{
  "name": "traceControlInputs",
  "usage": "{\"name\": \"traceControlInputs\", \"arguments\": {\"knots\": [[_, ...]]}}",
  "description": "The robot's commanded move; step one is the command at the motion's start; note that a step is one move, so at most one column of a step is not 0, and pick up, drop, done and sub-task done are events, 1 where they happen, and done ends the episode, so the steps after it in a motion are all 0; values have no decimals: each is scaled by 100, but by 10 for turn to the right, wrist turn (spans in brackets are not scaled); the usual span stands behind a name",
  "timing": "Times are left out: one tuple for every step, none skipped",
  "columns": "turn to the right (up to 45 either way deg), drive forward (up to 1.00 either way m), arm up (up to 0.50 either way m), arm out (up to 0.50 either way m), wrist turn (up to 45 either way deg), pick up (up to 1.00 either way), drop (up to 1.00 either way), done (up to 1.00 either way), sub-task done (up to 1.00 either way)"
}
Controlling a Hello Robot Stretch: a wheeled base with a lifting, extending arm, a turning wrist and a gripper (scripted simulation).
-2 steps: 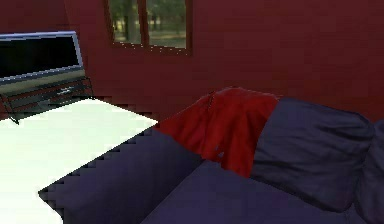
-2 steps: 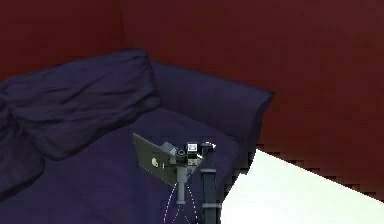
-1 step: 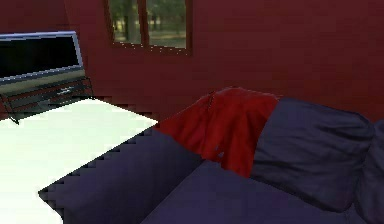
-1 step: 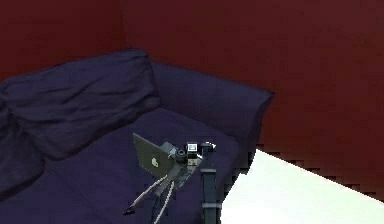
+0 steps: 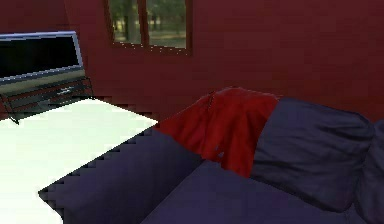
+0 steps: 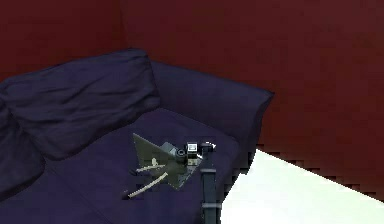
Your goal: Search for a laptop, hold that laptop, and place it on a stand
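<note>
Arm extended to sofa | hand at laptop | grasp: cannot tell

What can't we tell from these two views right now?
1. Arm side view: whether the end effector holds the laptop; the laptop rests on the sofa right at it.
2. Forward view: the television and the stand below it are cut off by the left edge.
3. Forward view: anything under the red cloth is hidden by it.
</note>
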Motion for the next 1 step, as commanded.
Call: {"name": "traceControlInputs", "arguments": {"knots": [[0,0,0,0,450,0,0,0,0]]}}
